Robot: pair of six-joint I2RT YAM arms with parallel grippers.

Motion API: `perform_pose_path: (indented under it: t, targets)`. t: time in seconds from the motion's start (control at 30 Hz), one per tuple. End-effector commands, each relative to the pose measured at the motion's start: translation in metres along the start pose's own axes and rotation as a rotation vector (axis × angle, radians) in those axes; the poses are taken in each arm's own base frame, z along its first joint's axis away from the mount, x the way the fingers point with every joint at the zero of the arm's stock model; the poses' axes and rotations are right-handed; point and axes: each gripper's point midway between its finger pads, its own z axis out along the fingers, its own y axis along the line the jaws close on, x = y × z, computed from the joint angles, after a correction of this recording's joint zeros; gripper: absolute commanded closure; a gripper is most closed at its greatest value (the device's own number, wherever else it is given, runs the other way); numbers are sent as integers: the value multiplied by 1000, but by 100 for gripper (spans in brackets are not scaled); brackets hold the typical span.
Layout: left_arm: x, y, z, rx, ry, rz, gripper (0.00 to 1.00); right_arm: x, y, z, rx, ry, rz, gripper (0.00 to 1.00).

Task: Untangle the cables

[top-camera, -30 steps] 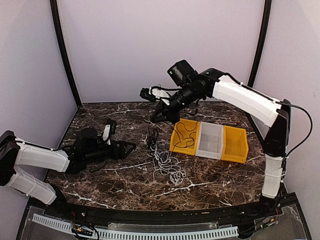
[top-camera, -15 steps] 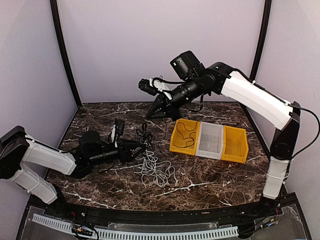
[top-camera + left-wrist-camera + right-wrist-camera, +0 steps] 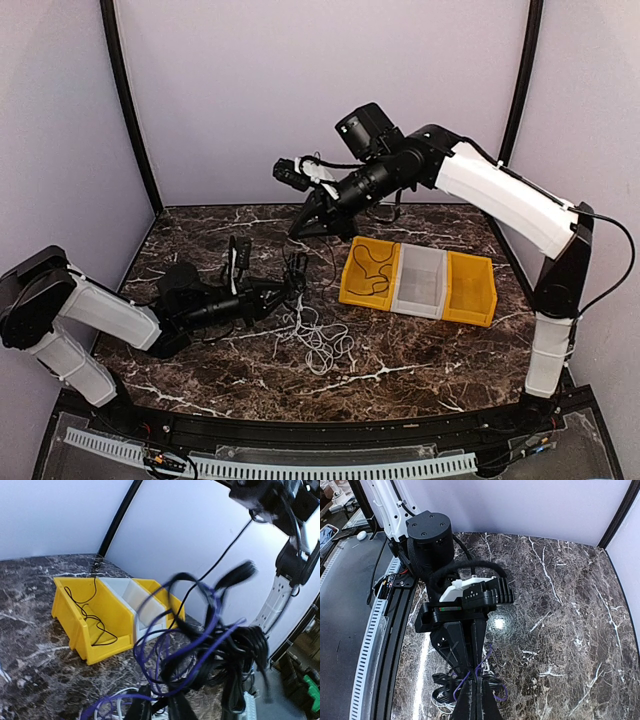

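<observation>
Cables (image 3: 306,312) heaped near the middle of the worktop (image 3: 440,345): pale cords (image 3: 322,342) flat on the marble, black tangle (image 3: 296,268) lifted just behind them. Right gripper (image 3: 298,230) above it, jaws pinched tight on one thin strand (image 3: 481,666) rising from the tangle. Left gripper (image 3: 290,287) low, nosed into the black tangle, jaws narrow; cannot tell whether it has a grip. Another black cord (image 3: 368,265) lies in the yellow bin (image 3: 360,298) nearest the heap.
</observation>
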Motion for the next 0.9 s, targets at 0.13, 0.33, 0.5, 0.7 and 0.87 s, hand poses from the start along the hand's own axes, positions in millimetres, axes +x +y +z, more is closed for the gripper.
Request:
perform_pose_path:
  t: [0.13, 0.33, 0.5, 0.7, 0.87]
  targets:
    - [19, 50, -13, -280, 43, -28, 100, -35, -6, -53, 124, -82, -100, 100]
    - [70, 90, -52, -512, 215, -22, 100, -69, -15, -148, 246, -240, -135, 100]
    - [94, 115, -89, -682, 247, -93, 100, -73, -15, -195, 313, -290, -154, 100]
    - [101, 126, -108, -761, 247, -131, 100, -67, -4, -203, 263, -319, -136, 100]
    - [64, 100, -85, -613, 165, -77, 80, -45, -2, -160, 155, -298, -71, 100]
